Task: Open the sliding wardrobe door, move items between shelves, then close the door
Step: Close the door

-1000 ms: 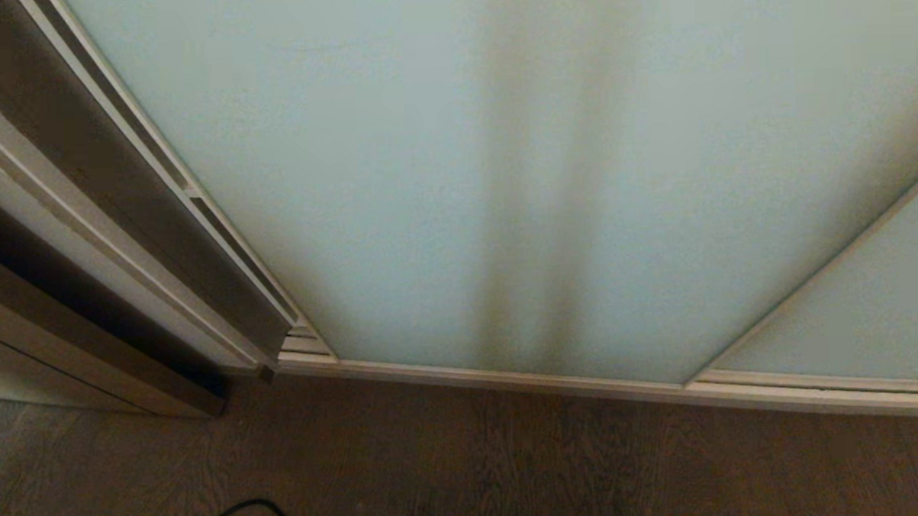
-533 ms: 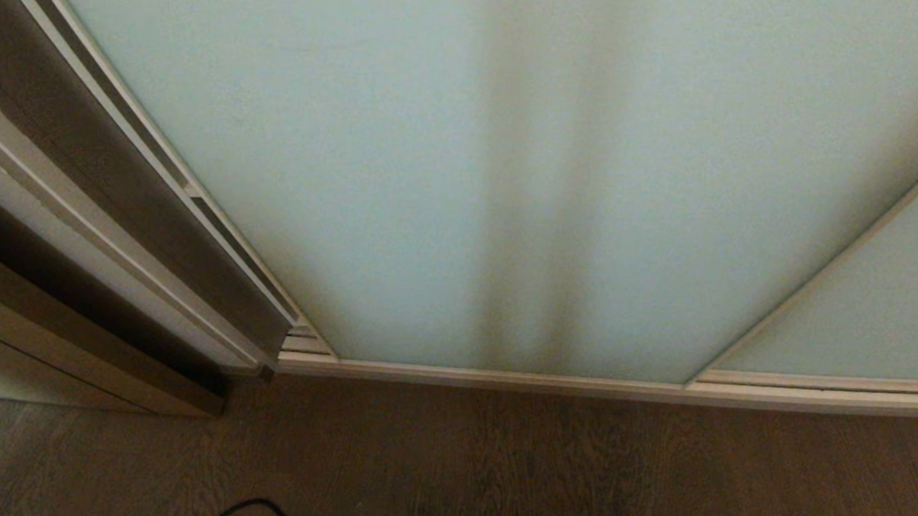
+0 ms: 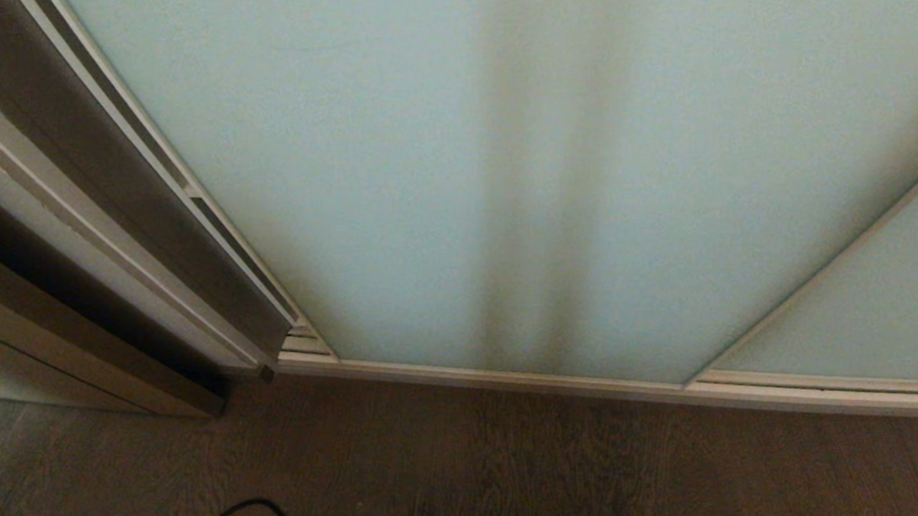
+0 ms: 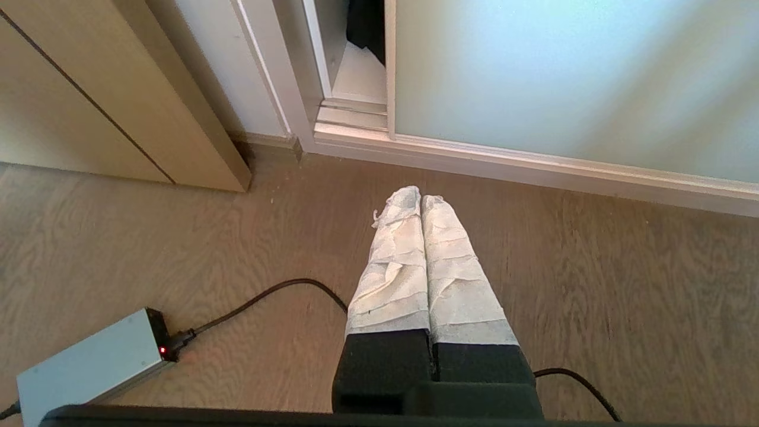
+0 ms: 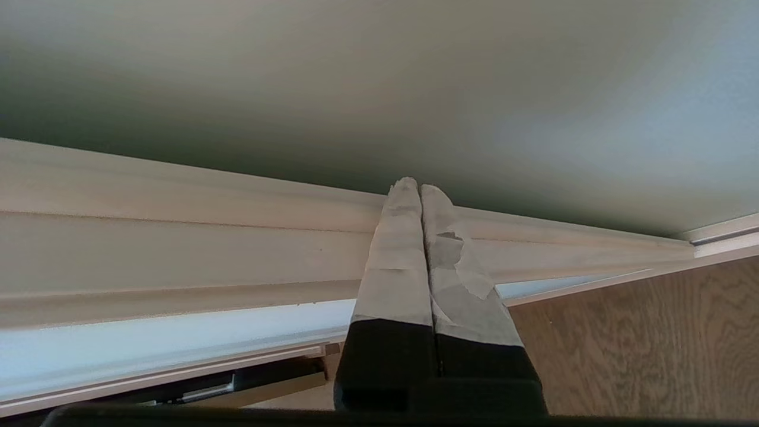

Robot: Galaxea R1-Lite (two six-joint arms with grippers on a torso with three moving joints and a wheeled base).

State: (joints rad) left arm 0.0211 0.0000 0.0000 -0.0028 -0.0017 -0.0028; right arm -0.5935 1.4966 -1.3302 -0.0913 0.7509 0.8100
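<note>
In the left wrist view the left gripper (image 4: 421, 198) sat in the lower centre of the frame with its jaws pressed together on nothing, hanging over the wooden floor (image 4: 622, 284), where a grey power brick (image 4: 89, 362) and its black cable (image 4: 267, 296) lay in the lower left. Beyond it, in the upper part of that frame, the sliding wardrobe door (image 4: 563, 83) stood just short of the white wardrobe frame (image 4: 278, 71), leaving a narrow upright gap at the upper centre; through that gap a strip of white shelf (image 4: 359, 74) showed, with a dark shape (image 4: 366, 24) behind it that may have been the bag, though too little was visible to say. In the right wrist view the right gripper (image 5: 420, 188) filled the lower centre, jaws likewise shut and empty, its tips close against the door's cream frame rail (image 5: 178, 237), with the frosted glass (image 5: 379, 77) spreading across the upper frame; contact could not be confirmed. In the head view neither arm appeared: the door's glass (image 3: 395, 176) took up most of the frame, its left edge running long and upright beside the gap at the left. Judged from this, the right arm was the nearer to the door, and the closing push would run sideways along the bottom track (image 3: 509, 378), toward the frame's left.
</note>
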